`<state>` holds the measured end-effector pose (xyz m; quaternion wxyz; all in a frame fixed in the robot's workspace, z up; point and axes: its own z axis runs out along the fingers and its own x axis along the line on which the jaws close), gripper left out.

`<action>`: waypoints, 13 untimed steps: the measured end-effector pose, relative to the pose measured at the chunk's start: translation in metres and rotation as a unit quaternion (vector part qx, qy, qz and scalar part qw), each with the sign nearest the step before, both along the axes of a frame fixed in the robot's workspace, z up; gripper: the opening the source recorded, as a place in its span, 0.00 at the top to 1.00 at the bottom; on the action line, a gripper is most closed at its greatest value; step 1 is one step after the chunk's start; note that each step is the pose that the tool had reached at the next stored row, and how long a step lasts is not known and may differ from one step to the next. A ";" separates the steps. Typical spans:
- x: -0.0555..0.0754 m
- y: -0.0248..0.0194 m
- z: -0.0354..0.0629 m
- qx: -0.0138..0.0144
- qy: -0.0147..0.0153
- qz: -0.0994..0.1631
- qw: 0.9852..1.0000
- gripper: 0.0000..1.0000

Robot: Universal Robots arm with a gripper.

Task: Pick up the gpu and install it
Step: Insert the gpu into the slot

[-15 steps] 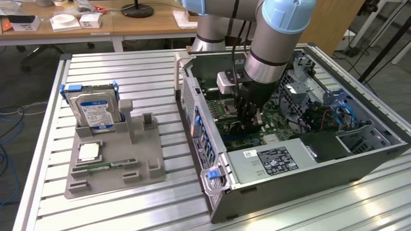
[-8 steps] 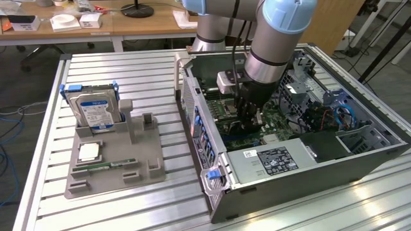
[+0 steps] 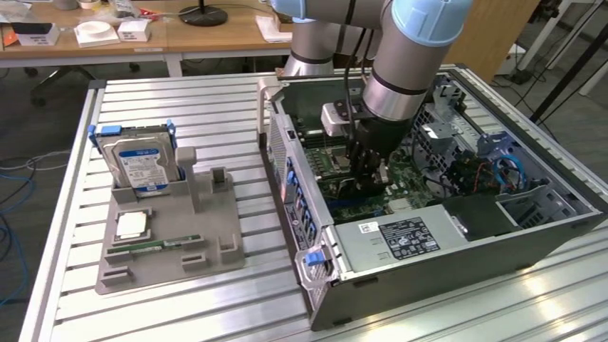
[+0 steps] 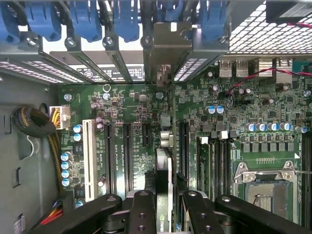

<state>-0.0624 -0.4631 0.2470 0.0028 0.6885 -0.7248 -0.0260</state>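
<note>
The robot's black hand (image 4: 165, 207) is clamped on the slim, near-black gpu card (image 4: 164, 170), held edge-down inside the open grey computer case (image 3: 456, 249) on the bench, its silver bracket toward the rear slots so it lines up over the green motherboard (image 4: 131, 126).

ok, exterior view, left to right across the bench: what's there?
Hard drive standing in the grey holder tray → open PC case with the arm reaching in, pincer closed on the gpu over the motherboard → drive cage at the exterior view's right.
</note>
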 end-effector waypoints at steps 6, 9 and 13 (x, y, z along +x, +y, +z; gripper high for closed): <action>0.002 0.0000 0.0001 0.000 0.007 0.000 1.000 0.74; 0.005 0.0000 0.0003 0.000 0.015 0.000 1.000 0.74; 0.010 -0.0001 0.0005 0.000 0.019 0.000 1.000 0.74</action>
